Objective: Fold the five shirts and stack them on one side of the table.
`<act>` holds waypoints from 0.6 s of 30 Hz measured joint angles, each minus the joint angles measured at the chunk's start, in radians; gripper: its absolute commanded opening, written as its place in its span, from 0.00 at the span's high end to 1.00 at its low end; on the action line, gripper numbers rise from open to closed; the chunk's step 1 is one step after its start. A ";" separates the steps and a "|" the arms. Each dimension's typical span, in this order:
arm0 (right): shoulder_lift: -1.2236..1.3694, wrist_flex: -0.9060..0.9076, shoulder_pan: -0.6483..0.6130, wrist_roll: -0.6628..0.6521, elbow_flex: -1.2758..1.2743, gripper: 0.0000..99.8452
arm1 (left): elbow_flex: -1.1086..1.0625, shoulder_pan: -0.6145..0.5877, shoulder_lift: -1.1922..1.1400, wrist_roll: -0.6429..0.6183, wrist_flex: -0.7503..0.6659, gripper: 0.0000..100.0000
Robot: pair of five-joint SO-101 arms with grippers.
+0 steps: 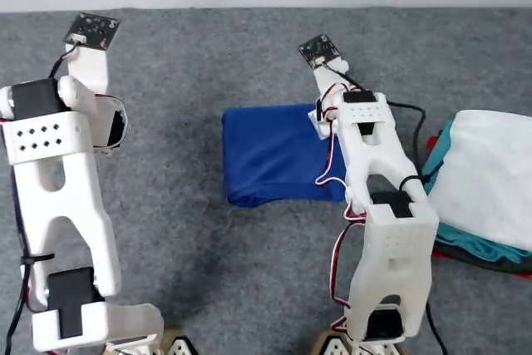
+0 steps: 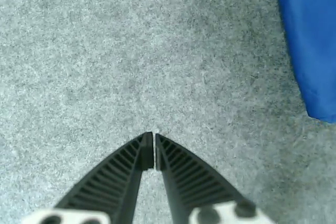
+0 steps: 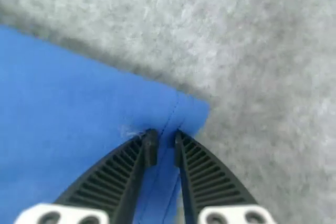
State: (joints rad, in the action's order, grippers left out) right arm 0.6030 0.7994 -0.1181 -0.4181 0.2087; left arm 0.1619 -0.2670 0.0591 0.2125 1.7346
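A blue shirt (image 1: pixel 274 155), folded into a rectangle, lies on the grey carpeted table (image 1: pixel 183 230) near the middle. My right gripper (image 3: pixel 164 142) sits at the shirt's far right corner, its fingers drawn close with the blue hem (image 3: pixel 68 103) pinched between them. At the table's left my left gripper (image 2: pixel 154 150) hangs shut over bare carpet with nothing in it. The blue shirt's edge (image 2: pixel 310 45) lies well off to its side. A pile of shirts sits at the right edge, a white one (image 1: pixel 486 172) on top and a teal one (image 1: pixel 465 247) beneath.
The right arm (image 1: pixel 378 205) runs between the blue shirt and the pile. A red edge (image 1: pixel 519 270) peeks out under the pile. Bare carpet stretches between the left arm (image 1: pixel 58 197) and the blue shirt.
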 measured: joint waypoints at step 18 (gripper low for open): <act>-0.198 0.646 -0.074 0.222 0.169 0.93 | 0.000 0.000 0.002 0.000 0.000 0.99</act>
State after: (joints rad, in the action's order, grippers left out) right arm 0.4051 1.4454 -0.1918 -0.1956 0.3775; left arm 0.1619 -0.2670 0.0606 0.2125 1.7346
